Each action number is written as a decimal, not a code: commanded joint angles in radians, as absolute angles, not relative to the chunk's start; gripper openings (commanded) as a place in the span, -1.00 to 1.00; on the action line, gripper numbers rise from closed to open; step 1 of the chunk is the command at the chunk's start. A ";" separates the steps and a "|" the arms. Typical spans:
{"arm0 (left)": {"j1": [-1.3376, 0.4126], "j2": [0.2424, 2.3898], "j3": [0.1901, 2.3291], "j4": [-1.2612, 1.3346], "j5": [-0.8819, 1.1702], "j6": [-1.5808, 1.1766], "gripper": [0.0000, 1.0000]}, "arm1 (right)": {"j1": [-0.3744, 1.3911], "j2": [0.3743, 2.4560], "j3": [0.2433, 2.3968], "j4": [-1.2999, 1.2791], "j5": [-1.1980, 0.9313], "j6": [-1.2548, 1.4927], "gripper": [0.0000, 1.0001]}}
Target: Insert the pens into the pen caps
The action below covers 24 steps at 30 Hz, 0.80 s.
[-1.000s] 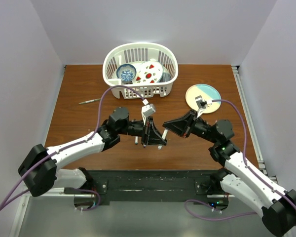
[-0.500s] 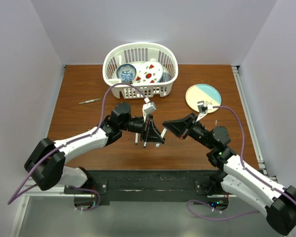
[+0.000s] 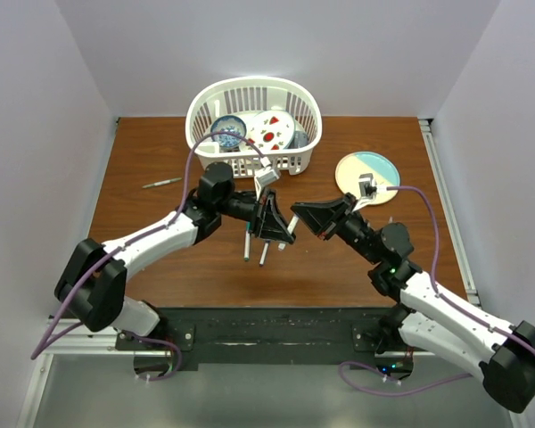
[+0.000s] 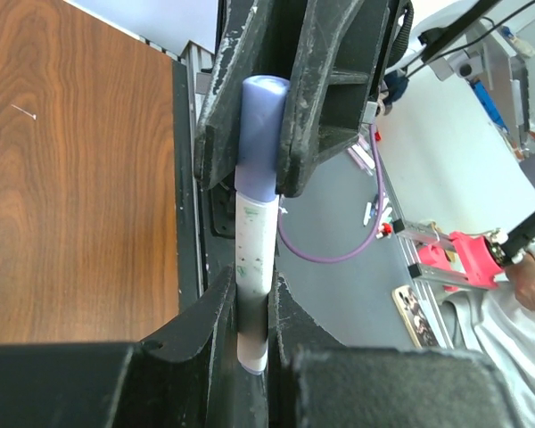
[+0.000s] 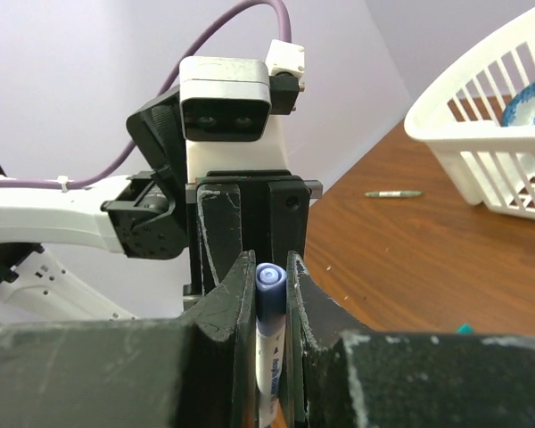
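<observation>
One white-barrelled pen (image 4: 254, 241) spans both grippers above the table's middle. My left gripper (image 4: 252, 303) is shut on its bare barrel end. The bluish-purple pen cap (image 4: 260, 134) sits on the pen's other end, and my right gripper (image 5: 269, 267) is shut on that pen cap (image 5: 269, 299). From above, the left gripper (image 3: 279, 225) and right gripper (image 3: 296, 214) meet tip to tip. Two more white pens (image 3: 247, 245) (image 3: 265, 254) lie on the wood just below them. A thin grey pen (image 3: 161, 183) lies far left.
A white slatted basket (image 3: 198, 134) holding dishes stands at the back centre. A round cream and teal plate (image 3: 367, 174) lies at the right. A small teal piece (image 5: 464, 328) shows on the wood in the right wrist view.
Both arms have moved together away from the near edge towards the basket, still joined at the pen. The two white pens on the table now show below the left gripper.
</observation>
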<state>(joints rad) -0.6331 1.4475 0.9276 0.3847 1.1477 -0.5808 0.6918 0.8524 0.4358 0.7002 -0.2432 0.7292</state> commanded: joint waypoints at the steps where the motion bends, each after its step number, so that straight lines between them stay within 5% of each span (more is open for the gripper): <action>1: -0.509 1.436 1.156 0.634 0.844 -0.577 -1.00 | 0.844 0.939 0.357 0.347 -0.670 0.713 -1.00; 24: -0.462 1.539 1.539 0.241 0.824 -0.313 -1.00 | 0.971 1.065 0.411 0.391 -0.652 0.802 -1.00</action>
